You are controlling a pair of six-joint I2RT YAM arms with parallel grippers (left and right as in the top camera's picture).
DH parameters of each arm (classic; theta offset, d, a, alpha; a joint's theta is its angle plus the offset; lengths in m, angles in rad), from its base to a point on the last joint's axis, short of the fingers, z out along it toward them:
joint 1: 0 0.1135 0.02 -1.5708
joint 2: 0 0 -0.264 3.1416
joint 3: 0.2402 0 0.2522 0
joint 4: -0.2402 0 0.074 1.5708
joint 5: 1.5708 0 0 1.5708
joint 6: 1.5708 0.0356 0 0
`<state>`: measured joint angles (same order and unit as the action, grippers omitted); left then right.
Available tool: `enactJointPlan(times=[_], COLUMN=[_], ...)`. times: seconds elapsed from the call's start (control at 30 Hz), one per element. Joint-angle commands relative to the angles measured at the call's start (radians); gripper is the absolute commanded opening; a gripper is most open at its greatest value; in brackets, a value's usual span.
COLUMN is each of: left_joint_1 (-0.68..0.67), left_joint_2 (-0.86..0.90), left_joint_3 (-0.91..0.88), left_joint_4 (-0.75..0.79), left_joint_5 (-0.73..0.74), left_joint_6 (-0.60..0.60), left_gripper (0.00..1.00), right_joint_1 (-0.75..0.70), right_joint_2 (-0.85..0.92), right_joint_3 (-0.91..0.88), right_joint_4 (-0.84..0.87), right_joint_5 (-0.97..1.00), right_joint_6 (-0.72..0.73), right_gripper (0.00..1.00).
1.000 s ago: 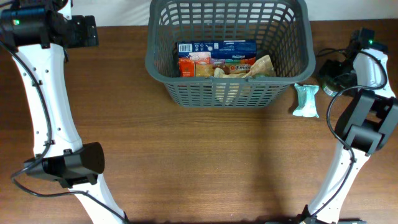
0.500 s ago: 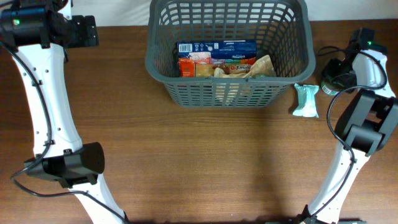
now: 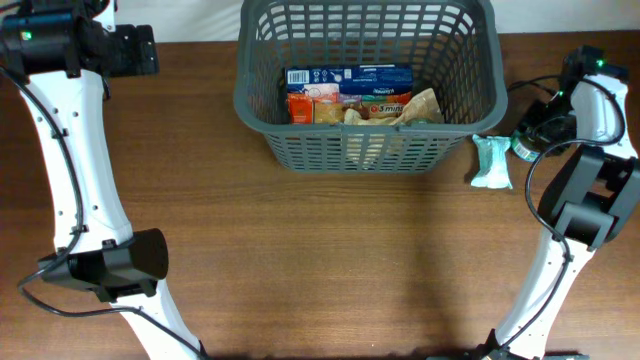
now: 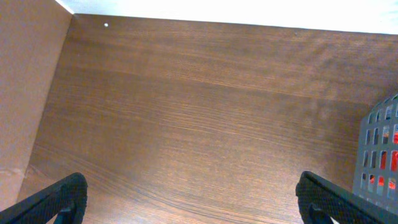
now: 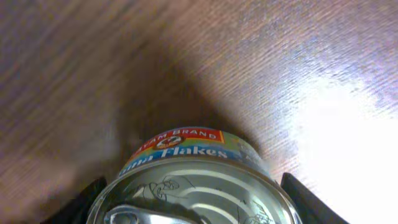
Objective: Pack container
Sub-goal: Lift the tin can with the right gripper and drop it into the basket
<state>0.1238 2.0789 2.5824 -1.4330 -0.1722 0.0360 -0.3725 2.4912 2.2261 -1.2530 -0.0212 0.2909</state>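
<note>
- Pinching the can (image 5: 186,152) from both sides with the right gripper (image 5: 193,202), a dark finger at each lower corner of the wrist view and the pull-tab lid facing the camera.
- Cannot tell whether the can is clear of the table (image 3: 330,260); only a dark shadow shows under it.
- Just beside this gripper, on its left: a mint-green packet (image 3: 492,162), lying flat.
- Past the packet, further left: the container (image 3: 360,150), upright, its near corner close to the packet.
- Already inside: a blue box (image 3: 347,77), a red-orange packet (image 3: 300,108) and a tan bag (image 3: 418,106).
- Probably stiff and light for its bulk, so likely to slide if bumped by a loaded arm.
- Best taken by the thick top rim if it must be moved; lattice slots could snag a fingertip.
- Can probably rigid, smooth and fairly heavy, so better lowered over the rim than dropped.
- Left gripper (image 4: 193,205): fingers spread wide, nothing between them, bare wood below, container wall off to its right.
</note>
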Motion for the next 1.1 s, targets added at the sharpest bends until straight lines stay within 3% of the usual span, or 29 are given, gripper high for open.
enactJointPlan(times=[0.0,0.27,0.47,0.73,0.83,1.07], left_joint_1=[0.002,0.002,0.002,0.002,0.002,0.002], left_joint_2=[-0.016,-0.016,-0.016,-0.016,-0.016,-0.016], left_joint_3=[-0.004,-0.004,-0.004,-0.004,-0.004,-0.004], left_joint_4=[-0.001,-0.001,0.0,-0.001,0.0,-0.001], left_joint_5=[0.003,0.003,0.003,0.003,0.003,0.003], left_joint_6=[-0.014,-0.014,-0.014,-0.014,-0.014,-0.014], left_gripper=[0.99,0.99,0.99,0.99,0.99,0.99], right_joint_1=[-0.002,0.013,0.1,0.378,0.513,0.642], right_joint_2=[-0.108,-0.262,-0.405,-0.487,-0.42,-0.233], right_joint_3=[0.178,0.586,0.792,0.818,0.801,0.801], right_joint_4=[-0.07,-0.288,-0.362,-0.363,-0.354,-0.359], right_joint_5=[-0.024,-0.022,-0.056,-0.054,-0.04,-0.024], right_joint_6=[0.002,0.002,0.002,0.002,0.002,0.005], right_gripper=[0.29,0.31,0.32,0.33,0.33,0.33])
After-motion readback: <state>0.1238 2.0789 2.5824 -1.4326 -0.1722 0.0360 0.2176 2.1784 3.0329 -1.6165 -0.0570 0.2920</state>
